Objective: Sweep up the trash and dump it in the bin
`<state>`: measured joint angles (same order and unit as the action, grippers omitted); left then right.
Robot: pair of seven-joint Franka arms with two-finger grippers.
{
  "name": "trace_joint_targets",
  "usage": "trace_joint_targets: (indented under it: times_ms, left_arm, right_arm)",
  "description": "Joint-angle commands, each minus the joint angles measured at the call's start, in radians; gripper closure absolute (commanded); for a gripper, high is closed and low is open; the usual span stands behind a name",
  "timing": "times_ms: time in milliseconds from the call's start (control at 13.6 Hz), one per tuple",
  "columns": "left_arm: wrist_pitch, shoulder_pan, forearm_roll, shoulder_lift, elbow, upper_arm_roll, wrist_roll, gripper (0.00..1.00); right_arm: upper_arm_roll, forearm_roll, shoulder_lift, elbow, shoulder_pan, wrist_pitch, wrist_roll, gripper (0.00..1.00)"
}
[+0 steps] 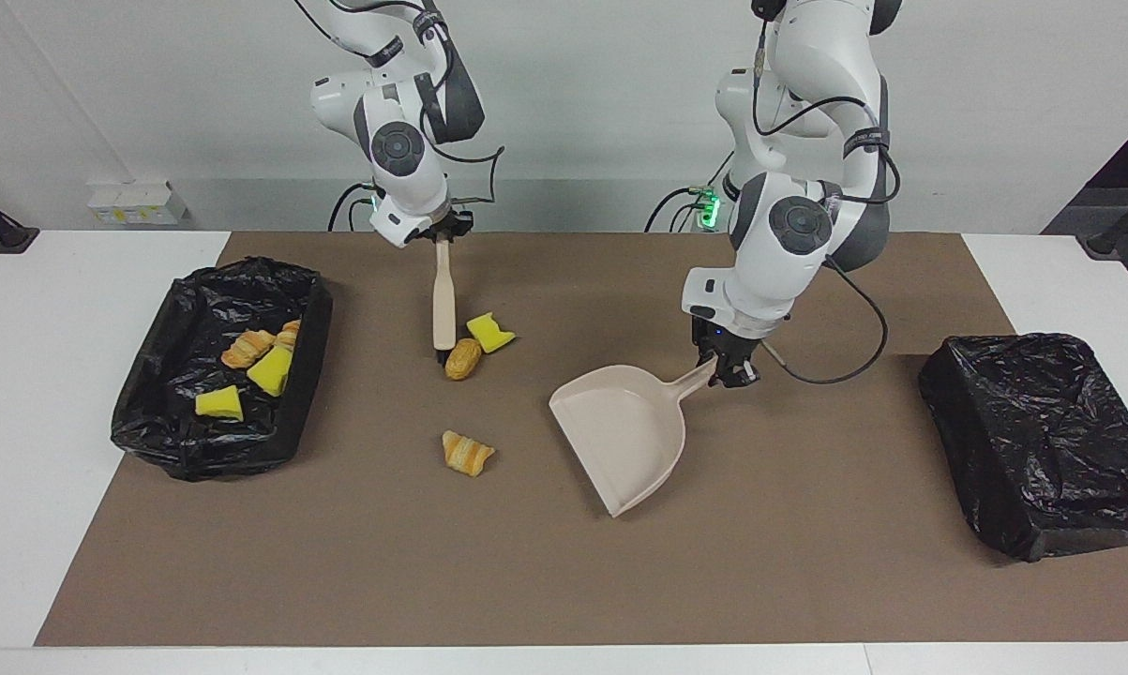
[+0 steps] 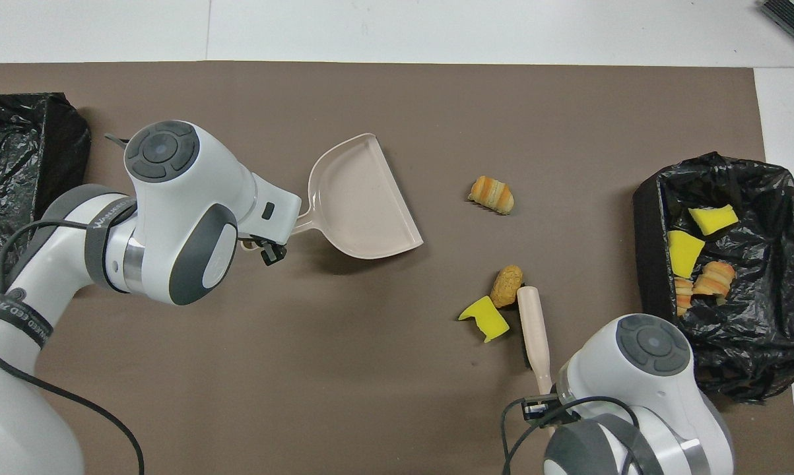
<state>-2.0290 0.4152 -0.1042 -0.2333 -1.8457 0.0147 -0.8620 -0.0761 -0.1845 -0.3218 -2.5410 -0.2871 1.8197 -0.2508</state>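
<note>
While the right gripper (image 1: 443, 237) is clamping the beige-handled, dark-bristled brush (image 1: 443, 300), we are resting its bristles beside the oval tan bread roll (image 1: 463, 359) and yellow sponge chunk (image 1: 489, 332); the striped croissant bit (image 1: 467, 453) is lying alone, farther from the robots; four more pieces are sitting in the black-lined bin (image 1: 151, 441) at the right arm's end. The left gripper (image 1: 731, 373) is clamped on the pale pink plastic dustpan (image 1: 624, 431), its mouth turned toward the trash; we judge it needs lowering flat beside the pieces before sweeping. The facing view is showing the pan's tilt; the overhead view is showing its open lip (image 2: 397, 218) and the gap to the roll (image 2: 506, 285).
</note>
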Motion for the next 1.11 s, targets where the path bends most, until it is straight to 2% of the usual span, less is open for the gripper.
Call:
trace_joint_targets:
  times_ms: [0,74,295,589,811,1032]
  left_arm:
    - [-0.019,0.040,-0.002,0.092,-0.144,0.001,-0.162,1.00]
    - [-0.017,0.045,-0.002,0.094,-0.153,-0.002,-0.207,1.00]
    - [-0.026,0.106,-0.002,0.109,-0.205,-0.001,-0.215,1.00]
    - [-0.042,0.129,-0.002,0.120,-0.225,-0.002,-0.204,1.00]
    - [-0.075,0.139,-0.002,0.144,-0.270,-0.002,-0.201,1.00]
    - [-0.123,0.132,-0.002,0.137,-0.287,-0.002,-0.201,1.00]
  right_arm:
    - [-0.004,-0.047,0.020,-0.013,-0.018,0.067,-0.044,1.00]
    - [-0.004,-0.068,0.030,-0.010,-0.018,0.105,-0.041,1.00]
    - [-0.004,-0.171,0.145,0.042,-0.024,0.209,-0.033,1.00]
    - [-0.004,-0.237,0.251,0.200,-0.047,0.210,-0.053,1.00]
    - [-0.004,-0.253,0.267,0.237,-0.075,0.194,-0.062,1.00]
    - [-0.001,-0.187,0.230,0.246,-0.078,0.126,-0.076,1.00]
